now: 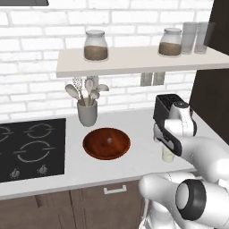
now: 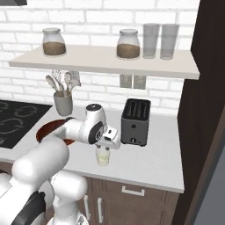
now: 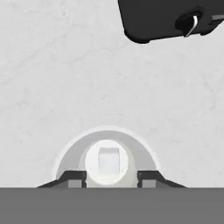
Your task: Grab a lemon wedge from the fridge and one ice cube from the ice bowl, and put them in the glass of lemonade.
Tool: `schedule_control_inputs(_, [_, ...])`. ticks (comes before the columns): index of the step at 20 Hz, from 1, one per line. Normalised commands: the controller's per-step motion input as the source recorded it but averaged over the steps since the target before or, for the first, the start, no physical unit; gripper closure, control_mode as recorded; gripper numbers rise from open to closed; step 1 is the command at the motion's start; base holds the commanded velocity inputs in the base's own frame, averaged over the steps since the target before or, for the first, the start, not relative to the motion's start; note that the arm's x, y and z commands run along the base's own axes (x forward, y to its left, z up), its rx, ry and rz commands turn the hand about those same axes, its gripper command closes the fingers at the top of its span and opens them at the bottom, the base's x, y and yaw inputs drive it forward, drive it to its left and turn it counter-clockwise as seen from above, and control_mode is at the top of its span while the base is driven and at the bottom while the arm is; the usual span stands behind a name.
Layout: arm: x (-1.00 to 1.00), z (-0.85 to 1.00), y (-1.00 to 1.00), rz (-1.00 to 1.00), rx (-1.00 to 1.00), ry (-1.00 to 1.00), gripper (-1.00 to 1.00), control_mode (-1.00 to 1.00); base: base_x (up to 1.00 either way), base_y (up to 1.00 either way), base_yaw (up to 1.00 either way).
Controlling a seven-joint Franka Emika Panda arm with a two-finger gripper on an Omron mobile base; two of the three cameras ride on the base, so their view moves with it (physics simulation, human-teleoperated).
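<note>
Ice bowl [image 1: 106, 143] sits on the counter [image 1: 134, 161] betw cooktop [image 1: 31, 147] and toaster [image 2: 136, 121], w/ one small pale cube at its centre. Glass of lemonade [image 2: 103, 157] stands in front of the toaster, right under your gripper [image 3: 110, 176]. Fingers spread apart, nothing pinched. Ice cube [image 3: 109, 160] lies inside the glass.

Tabletop [image 1: 134, 123], pale stone, below me. On it: ice bowl [image 1: 106, 143] w/ one ice cube [image 1: 109, 140] inside, utensil crock [image 1: 87, 112] behind bowl, toaster [image 2: 135, 121] nr wall, glass of lemonade [image 2: 103, 157] just in front of toaster. Cooktop [image 1: 30, 147] set in at left.
</note>
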Motion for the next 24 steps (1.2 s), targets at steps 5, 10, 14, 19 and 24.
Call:
schedule_control_inputs(5, [-0.08, 0.72, 0.0, -0.02, 0.0, -0.07, -1.0, -1.0, 0.0, 0.0, 0.0])
schedule_control_inputs(10, [-0.97, 0.72, 0.0, 0.0, 0.0, -0.28, -1.0, -1.0, 0.0, 0.0, 0.0])
schedule_control_inputs(14, [-0.63, 0.34, 0.09, 0.0, 0.0, -0.26, -1.0, -1.0, 0.0, 0.0, 0.0])
schedule_control_inputs(19, [-0.22, -0.02, 0.0, 0.0, 0.0, 0.0, -1.0, -1.0, 0.0, 0.0, 0.0])
schedule_control_inputs(24, [-0.2, -0.05, -0.03, 0.0, 0.0, 0.01, -1.0, 1.0, -0.8, -0.44, 0.0])
